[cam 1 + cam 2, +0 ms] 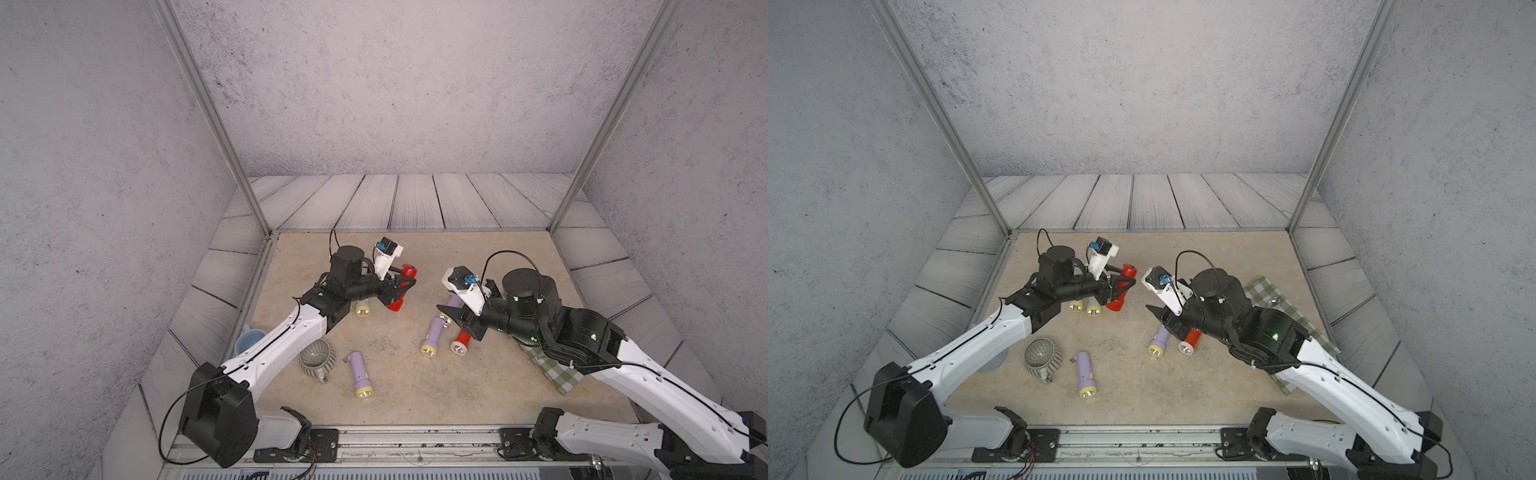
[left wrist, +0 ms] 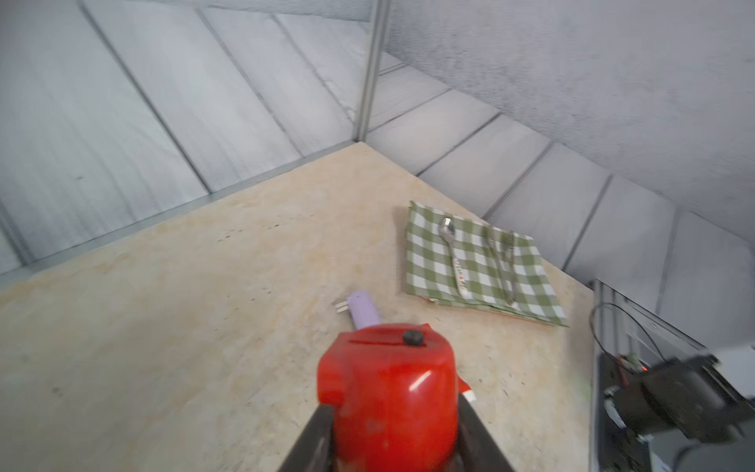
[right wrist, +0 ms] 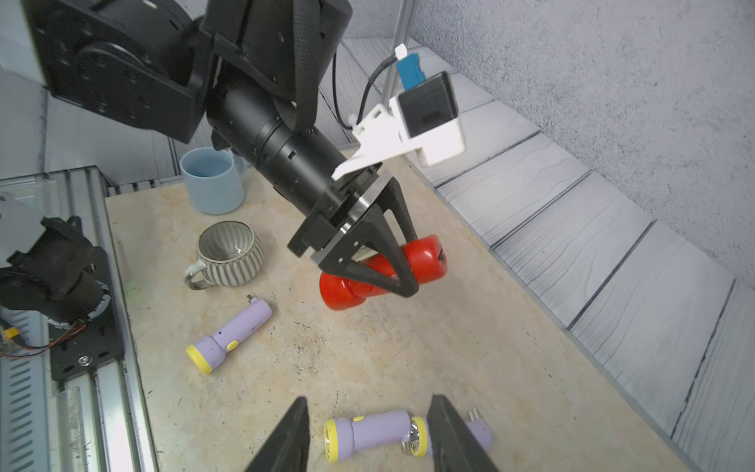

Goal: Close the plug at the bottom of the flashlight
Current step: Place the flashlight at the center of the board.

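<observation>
Why the red flashlight is held aslant: clamped crosswise round its barrel, its butt juts clear of the left gripper, which I'd judge leaves the plug end free for the other arm to press.
Left gripper: pressed tight on the red flashlight, one finger on each side of the barrel.
Plug end: just past the left gripper's fingertips, facing away from its wrist. A slot and a small black knob show on it. No prongs stand out that I can see, but the wrist view is soft, so whether the plug sits fully flush I cannot tell.
Right gripper: jaws spread, nothing between them and touching nothing. It is well apart from the held flashlight and looking towards it.
Beneath the right gripper: two purple flashlights lying in line just under its jaws, one with bare prongs sticking out.
Behind the left gripper's wrist: a ribbed mug and a blue mug.
Beyond the left gripper's tips: a checked cloth bearing a spoon and a fork.
</observation>
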### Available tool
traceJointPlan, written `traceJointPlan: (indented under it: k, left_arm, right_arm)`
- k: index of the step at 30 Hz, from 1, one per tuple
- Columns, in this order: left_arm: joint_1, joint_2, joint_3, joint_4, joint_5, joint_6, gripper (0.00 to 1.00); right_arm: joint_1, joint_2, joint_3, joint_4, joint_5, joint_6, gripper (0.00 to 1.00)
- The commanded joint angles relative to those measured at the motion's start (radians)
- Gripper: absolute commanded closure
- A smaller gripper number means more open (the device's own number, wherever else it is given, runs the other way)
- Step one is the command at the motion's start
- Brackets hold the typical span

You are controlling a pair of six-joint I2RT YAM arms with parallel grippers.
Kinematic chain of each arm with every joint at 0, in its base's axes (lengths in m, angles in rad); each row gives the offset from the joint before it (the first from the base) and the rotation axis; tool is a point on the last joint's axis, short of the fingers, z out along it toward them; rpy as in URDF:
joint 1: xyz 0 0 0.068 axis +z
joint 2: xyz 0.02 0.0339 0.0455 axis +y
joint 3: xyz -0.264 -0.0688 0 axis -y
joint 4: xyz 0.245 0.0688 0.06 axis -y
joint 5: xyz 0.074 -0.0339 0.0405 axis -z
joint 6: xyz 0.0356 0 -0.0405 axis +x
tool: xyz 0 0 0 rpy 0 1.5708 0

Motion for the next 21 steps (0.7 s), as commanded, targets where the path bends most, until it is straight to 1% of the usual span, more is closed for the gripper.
traceJointPlan:
  k: [1, 5, 9, 14, 17, 21]
  left_arm:
    - [0.000, 0.042, 0.052, -0.077, -0.231, -0.117, 1.00]
    - [-0.002, 0.090, 0.076, -0.130, -0.391, -0.215, 1.00]
    - [-0.002, 0.140, 0.105, -0.198, -0.514, -0.291, 1.00]
    - [-0.003, 0.224, 0.157, -0.269, -0.589, -0.350, 1.00]
    - [-0.003, 0.278, 0.188, -0.284, -0.602, -0.379, 1.00]
    - [-0.003, 0.356, 0.236, -0.297, -0.602, -0.388, 1.00]
  right_arm:
    - [-0.004, -0.038, -0.033, 0.017, 0.097, 0.064, 0.50]
    - [-0.005, -0.060, -0.066, 0.008, 0.138, 0.110, 0.50]
    - [-0.007, -0.087, -0.111, 0.017, 0.169, 0.166, 0.50]
    - [-0.006, -0.115, -0.153, 0.022, 0.193, 0.196, 0.50]
    - [-0.006, -0.129, -0.170, 0.024, 0.193, 0.196, 0.50]
    - [-0.007, -0.137, -0.189, 0.035, 0.199, 0.198, 0.50]
